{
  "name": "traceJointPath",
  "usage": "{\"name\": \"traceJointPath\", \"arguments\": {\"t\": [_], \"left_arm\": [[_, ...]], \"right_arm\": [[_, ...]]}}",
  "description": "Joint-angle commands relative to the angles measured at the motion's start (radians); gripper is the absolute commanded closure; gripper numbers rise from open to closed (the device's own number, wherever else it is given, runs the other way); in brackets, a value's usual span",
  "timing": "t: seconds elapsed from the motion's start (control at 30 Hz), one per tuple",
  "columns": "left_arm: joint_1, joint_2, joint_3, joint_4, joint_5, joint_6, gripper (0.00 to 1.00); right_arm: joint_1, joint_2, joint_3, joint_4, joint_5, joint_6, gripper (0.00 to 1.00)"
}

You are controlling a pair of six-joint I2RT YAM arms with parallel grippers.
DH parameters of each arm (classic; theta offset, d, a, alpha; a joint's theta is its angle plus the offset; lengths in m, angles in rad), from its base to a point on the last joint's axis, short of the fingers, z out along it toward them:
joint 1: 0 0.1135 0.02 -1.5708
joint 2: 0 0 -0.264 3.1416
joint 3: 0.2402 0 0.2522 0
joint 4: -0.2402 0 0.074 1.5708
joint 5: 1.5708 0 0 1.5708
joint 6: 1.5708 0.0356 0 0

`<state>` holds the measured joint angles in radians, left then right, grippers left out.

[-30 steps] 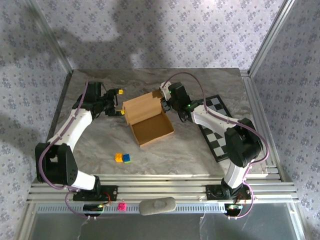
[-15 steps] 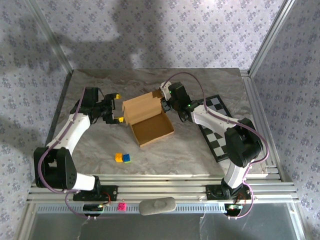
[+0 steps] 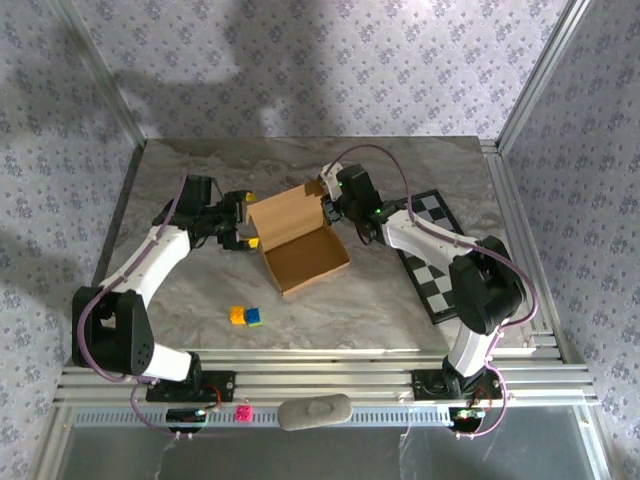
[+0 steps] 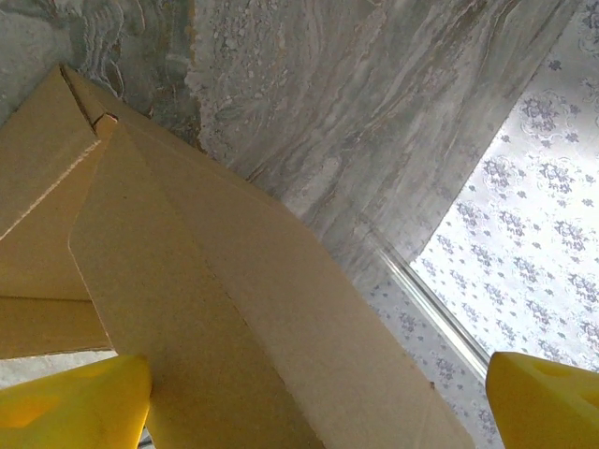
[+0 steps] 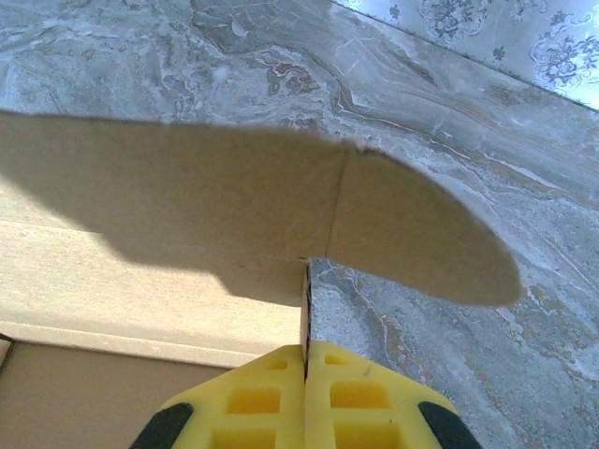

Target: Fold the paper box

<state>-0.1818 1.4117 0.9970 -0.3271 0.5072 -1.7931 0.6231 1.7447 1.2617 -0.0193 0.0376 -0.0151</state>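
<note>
Though the marbled surface (image 3: pixel 340 315) is wide, everything of use lies around its middle. The black-and-white checkerboard (image 3: pixel 428 280) lies flat on the right side, partly under the right arm.

Just left of it sits the paper box (image 3: pixel 300 245), near the centre and between the two arms. Its shallow tray is open to the top and a broad panel rises along its far side. It looks light and thin-walled. The panels should stay stiff while the creases give way easily, and so little weight would probably skid on the smooth stone if pushed from one side only. The best holds are likely the free edges of flaps and walls, close to a crease, with one hand anchoring while the other bends.

The left arm reaches forward and bends inward. The left hand (image 3: pixel 247 219) points at the box's left end with its jaws spread wide. In the wrist view, the raised panel runs between its two yellow pads (image 4: pixel 75 407), gripping nothing. Whether either pad touches the cardboard cannot be told.

The right arm stretches across the checkerboard to the box's far right corner. There the right hand (image 5: pixel 306 365) is clamped on a thin cardboard edge.

Two small coloured blocks (image 3: pixel 246 316) lie side by side, nearer the bases.
</note>
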Motion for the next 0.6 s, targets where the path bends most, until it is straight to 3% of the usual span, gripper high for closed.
{"name": "traceJointPath", "arguments": {"t": [0.0,0.33,0.57], "left_arm": [[-0.004,-0.012,-0.018,0.018,0.013,-0.206,0.11],[-0.02,0.021,-0.015,0.027,0.004,-0.196,0.54],[-0.025,-0.004,-0.057,0.014,0.004,-0.183,0.66]], "right_arm": [[0.012,-0.009,0.008,-0.016,-0.007,0.023,1.0],[0.017,-0.034,-0.026,-0.005,-0.018,0.063,1.0],[0.028,-0.049,-0.046,-0.008,-0.034,0.136,1.0]]}}
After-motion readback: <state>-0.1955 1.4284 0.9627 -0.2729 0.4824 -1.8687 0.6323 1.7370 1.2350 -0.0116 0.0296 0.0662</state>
